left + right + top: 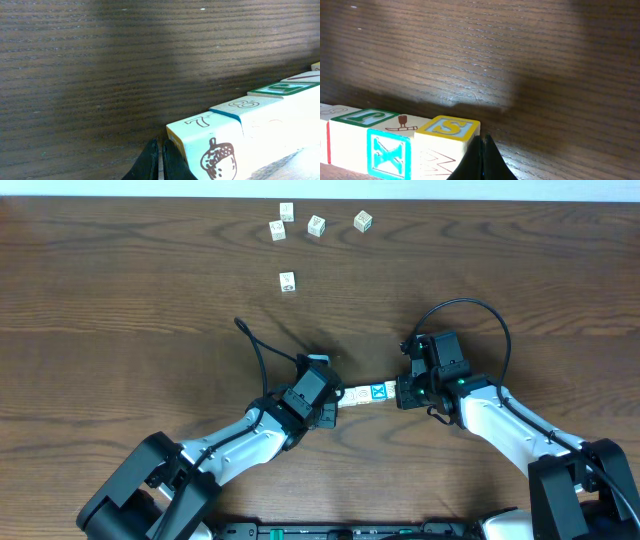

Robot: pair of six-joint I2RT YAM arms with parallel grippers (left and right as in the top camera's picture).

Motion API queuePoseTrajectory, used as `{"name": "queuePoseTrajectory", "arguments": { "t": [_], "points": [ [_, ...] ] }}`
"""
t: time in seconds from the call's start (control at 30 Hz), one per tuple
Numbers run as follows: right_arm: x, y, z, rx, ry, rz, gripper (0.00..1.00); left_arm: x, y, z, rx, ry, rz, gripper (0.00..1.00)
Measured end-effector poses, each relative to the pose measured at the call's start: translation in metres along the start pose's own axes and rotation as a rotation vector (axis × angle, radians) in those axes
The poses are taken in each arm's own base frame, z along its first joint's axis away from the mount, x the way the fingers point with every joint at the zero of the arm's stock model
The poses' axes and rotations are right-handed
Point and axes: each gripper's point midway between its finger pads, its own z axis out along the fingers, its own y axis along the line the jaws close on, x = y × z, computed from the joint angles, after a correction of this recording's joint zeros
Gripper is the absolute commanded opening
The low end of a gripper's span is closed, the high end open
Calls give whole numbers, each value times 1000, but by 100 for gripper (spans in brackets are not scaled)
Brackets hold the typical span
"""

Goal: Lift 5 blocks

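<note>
1. Left arm (235, 442): we see it reach from the lower left edge of the table (120, 310) toward the centre, with a black cable looping above its wrist.
2. Loose cubes (316, 225): five small whitish cubes lie near the far edge, well apart from both arms. Four form a loose cluster and one sits alone, nearer the arms.
3. Left gripper (340, 397): in the left wrist view we find its two dark fingers (148, 162) clenched together with nothing between them. Their tips stand just beside the end face of the row.
4. Blocks (366, 394): the row lies between the two grippers at the table's centre, cube touching cube, face to face. At its left end is the acorn block (212, 147), numbered 7 on top, followed by one numbered 8 and one with a green-framed top. Toward the right come the blue X block (388, 152) and, last, the yellow S block (447, 130). We cannot tell whether the row rests on the wood or clears it.
5. Right gripper (398, 392): the right wrist view shows its fingers (472, 167) pressed tight against each other and empty, with their tips just beside the outer face of the yellow S block.
6. Right arm (500, 420): white-sleeved, it enters from the lower right corner, with a cable arching over its wrist.
</note>
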Motion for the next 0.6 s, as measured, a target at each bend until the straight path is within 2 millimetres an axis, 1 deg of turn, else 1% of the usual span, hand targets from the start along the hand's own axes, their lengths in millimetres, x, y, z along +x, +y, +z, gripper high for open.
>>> {"name": "queuePoseTrajectory", "arguments": {
  "t": [0.23, 0.6],
  "points": [
    [1, 3, 0, -12, 4, -2, 1, -6, 5, 0, -33, -30, 0, 7],
    [2, 9, 0, -44, 11, -6, 1, -6, 12, -1, -70, -39, 1, 7]
  ]
}}
